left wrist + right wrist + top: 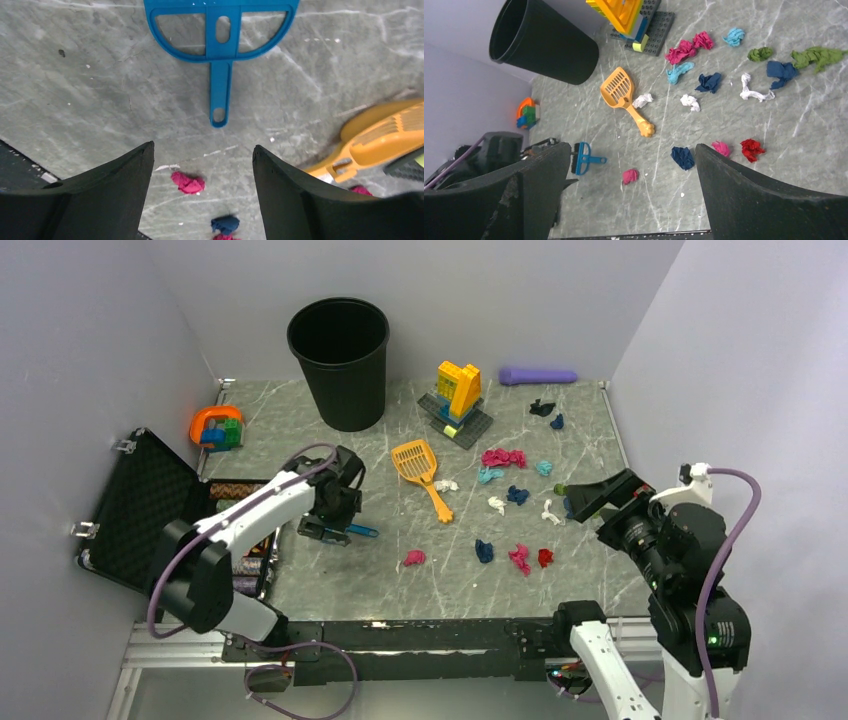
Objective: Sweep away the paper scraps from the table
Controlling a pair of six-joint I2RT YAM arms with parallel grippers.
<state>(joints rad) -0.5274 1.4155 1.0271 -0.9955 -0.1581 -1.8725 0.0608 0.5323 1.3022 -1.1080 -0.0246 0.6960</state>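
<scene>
1. The left jaws stood spread and pinched nothing. The blue hand brush (220, 80) lay on the counter (90, 100) just ahead of the fingertips (125, 175), centred on the gap.
2. The brush's long axis ran straight out from the jaws, handle end nearest and head farthest, so the handle crossed the closing line squarely.
3. The paper scraps (502, 457) lay scattered to the right of the left jaws, mostly beyond the orange scoop (415, 462). One pink scrap (187, 182) showed through the gap.
4. The right jaws stood spread and empty near the scraps, well apart from the brush.
5. Judgement: the left arm was nearer the brush, so a descent onto the handle appeared due.
</scene>
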